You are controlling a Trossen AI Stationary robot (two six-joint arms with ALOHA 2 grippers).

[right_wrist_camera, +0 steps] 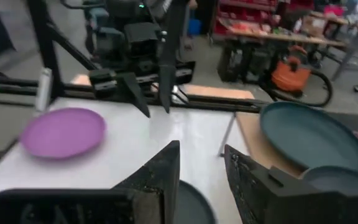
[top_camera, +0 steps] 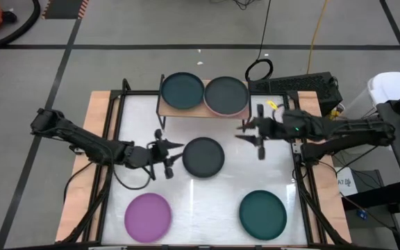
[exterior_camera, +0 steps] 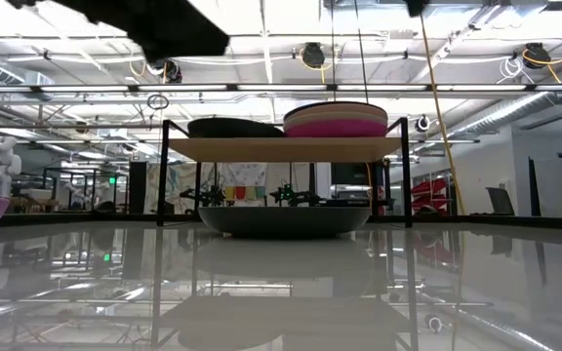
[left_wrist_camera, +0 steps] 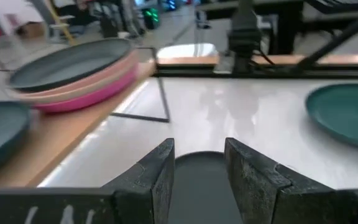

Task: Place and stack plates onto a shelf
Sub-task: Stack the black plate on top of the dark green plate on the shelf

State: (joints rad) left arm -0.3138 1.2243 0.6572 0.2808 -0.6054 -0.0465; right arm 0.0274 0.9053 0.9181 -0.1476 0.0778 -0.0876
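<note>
A charcoal plate lies flat on the white table in front of the shelf. It also shows in the low view and between the fingers in the left wrist view. My left gripper is open. It hovers by the plate's left rim, above it. My right gripper is open and raised right of the plate. On the shelf rest a dark teal plate and a stack of charcoal, pale pink and magenta plates.
A purple plate lies near the table's near-left corner and a teal plate near its near-right corner. The shelf's thin black legs stand at the far side. Bare white table lies between the plates.
</note>
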